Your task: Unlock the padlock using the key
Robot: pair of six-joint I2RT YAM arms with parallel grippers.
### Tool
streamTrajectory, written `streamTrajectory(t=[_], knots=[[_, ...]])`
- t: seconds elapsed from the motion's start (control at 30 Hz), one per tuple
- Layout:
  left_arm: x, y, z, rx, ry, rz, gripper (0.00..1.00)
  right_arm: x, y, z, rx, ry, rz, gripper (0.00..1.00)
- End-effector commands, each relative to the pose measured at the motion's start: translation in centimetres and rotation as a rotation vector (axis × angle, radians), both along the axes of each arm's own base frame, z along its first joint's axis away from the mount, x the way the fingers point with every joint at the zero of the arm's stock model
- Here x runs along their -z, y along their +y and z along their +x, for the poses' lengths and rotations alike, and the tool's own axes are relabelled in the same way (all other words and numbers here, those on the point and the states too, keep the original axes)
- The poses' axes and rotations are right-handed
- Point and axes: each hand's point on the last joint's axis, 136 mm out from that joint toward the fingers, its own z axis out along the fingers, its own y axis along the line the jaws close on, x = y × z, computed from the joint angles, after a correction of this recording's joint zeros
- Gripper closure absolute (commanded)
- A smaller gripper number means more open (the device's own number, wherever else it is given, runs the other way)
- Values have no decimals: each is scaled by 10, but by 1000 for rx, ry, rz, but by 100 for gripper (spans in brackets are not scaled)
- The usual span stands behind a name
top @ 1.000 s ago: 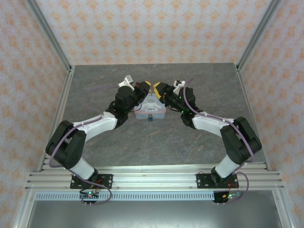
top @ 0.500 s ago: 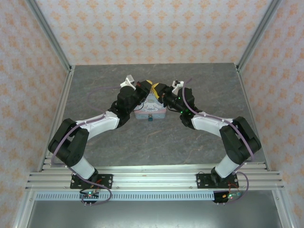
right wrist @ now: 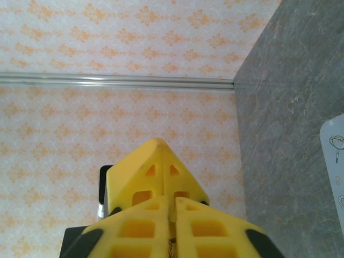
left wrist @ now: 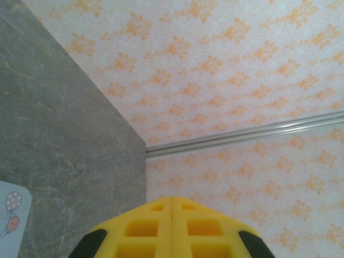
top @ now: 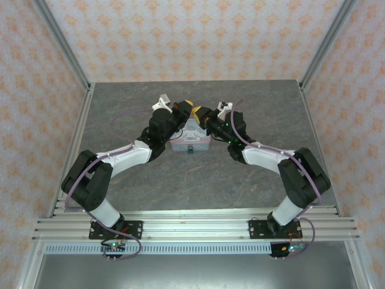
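- At the middle of the grey table [top: 258, 102], seen from above, a cartoon-printed tin box [top: 200, 142] is set. The padlock [top: 190, 150] is found touching its 6 o'clock edge, apparently hung on the front clasp.
- Over the tin's 12 o'clock side the two arms are brought tip to tip, one reaching in from 8 o'clock and the other from 4 o'clock.
- The left gripper [left wrist: 172, 228] is seen with its yellow fingers pressed flat together, and nothing can be made out between them.
- The right gripper [right wrist: 172, 226] is likewise pressed together, with the other arm's yellow tip lying just beyond it at 12 o'clock in its own wrist view.
- A thin dark sliver at the right gripper's seam may be the key, but the view is too poor for this to be settled.
- The step in hand is judged to be a handover or regrip of the key above the tin. The padlock is left untouched and is taken to be locked.
- For the next move, the key would need to be carried down to the tin's 6 o'clock edge and lined up with the keyhole. The padlock's body would need to be steadied by the other arm, and the key's blade kept free of the pads.
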Motion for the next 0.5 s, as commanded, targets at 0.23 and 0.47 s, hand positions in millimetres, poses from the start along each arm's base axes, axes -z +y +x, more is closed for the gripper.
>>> streamTrajectory(t=[0.23, 0.47], knots=[[-15, -6, -1, -1, -30, -16, 100, -9, 2, 1, -7, -34, 18, 100], [-9, 11, -7, -4, 15, 62, 58, 8, -14, -2, 11, -8, -32, 100]])
